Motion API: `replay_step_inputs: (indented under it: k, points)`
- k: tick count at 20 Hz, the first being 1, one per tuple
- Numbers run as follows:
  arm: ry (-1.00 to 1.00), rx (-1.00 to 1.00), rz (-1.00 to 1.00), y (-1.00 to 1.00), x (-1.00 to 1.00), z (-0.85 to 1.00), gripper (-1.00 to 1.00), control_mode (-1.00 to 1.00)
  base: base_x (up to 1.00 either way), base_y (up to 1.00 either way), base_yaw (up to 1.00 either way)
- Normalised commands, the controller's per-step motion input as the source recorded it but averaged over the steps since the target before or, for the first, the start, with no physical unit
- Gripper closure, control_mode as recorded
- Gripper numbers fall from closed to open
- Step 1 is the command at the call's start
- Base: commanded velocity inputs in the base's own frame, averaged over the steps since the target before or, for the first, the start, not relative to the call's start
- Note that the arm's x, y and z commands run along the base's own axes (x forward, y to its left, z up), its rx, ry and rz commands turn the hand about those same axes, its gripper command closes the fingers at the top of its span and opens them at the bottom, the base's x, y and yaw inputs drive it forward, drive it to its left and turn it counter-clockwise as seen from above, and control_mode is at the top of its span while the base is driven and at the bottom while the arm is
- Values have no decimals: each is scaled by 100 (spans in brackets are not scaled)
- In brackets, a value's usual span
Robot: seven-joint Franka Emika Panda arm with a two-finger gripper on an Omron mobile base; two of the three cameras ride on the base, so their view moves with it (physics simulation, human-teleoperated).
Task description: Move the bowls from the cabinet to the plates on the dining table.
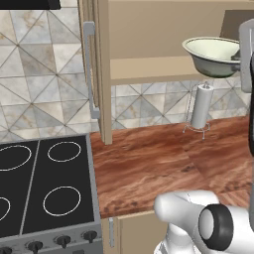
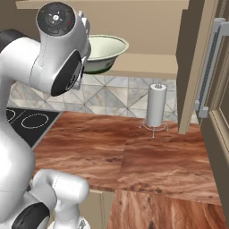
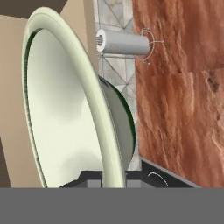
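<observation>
A pale green-white bowl (image 1: 212, 53) hangs tilted just in front of the shelf of the open tan cabinet (image 1: 149, 69). From the right base view, the bowl (image 2: 106, 50) sits partly behind my white arm. My gripper (image 3: 113, 180) is shut on the bowl's near rim (image 3: 103, 131), one dark fingertip (image 3: 87, 178) inside and the other outside. The bowl's inside looks empty. The plates and the dining table are out of view.
A paper towel holder (image 1: 201, 106) stands on the wood counter (image 1: 158, 158) under the cabinet. The black stove (image 1: 44, 183) lies to the left. Open cabinet doors with silver bar handles (image 1: 89, 69) (image 2: 208, 67) flank the opening on both sides.
</observation>
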Motion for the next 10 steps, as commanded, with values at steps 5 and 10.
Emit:
replay_step_inputs:
  k: [5, 10]
  points:
    - [1, -3, 2, 8, -61, 11, 100, -100, 0, 0, 0]
    - [3, -3, 1, 12, -62, 2, 100, -100, 0, 0, 0]
